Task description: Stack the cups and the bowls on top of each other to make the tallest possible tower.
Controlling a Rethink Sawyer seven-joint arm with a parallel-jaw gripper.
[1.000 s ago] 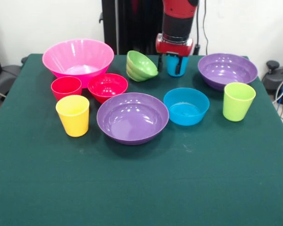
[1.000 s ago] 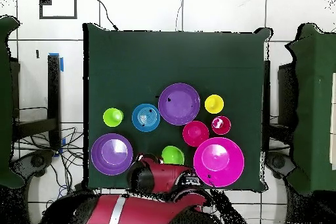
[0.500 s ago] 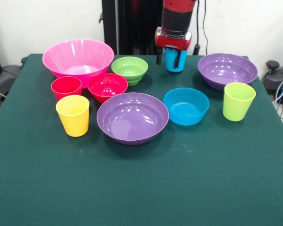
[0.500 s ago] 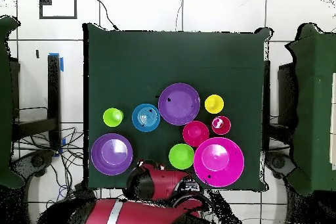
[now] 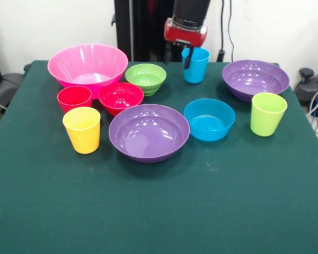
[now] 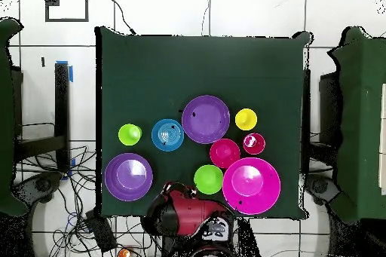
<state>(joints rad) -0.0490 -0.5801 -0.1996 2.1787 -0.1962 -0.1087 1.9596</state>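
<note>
A blue cup [image 5: 195, 64] stands upright at the table's far edge. My gripper [image 5: 177, 55] hangs at its left rim, open: one finger [image 5: 187, 58] dips at the cup's rim, the other [image 5: 167, 53] is clear of it. All pieces stand apart, none stacked: pink bowl [image 5: 87, 63], green bowl [image 5: 146, 76], red bowl [image 5: 121, 96], red cup [image 5: 74, 98], yellow cup [image 5: 82, 129], two purple bowls [image 5: 148, 132] [image 5: 255, 78], blue bowl [image 5: 209, 119], lime cup [image 5: 267, 114]. In the overhead view the arm [image 6: 192, 216] hides the blue cup.
The green table cloth [image 5: 159, 211] stretches bare toward the near edge. In the overhead view the pink bowl [image 6: 251, 186] and the purple bowl [image 6: 128, 176] flank the arm near the table's edge.
The gripper has risen and shifted left, uncovering most of the blue cup. The green bowl, tipped on its side a second ago, has settled upright.
</note>
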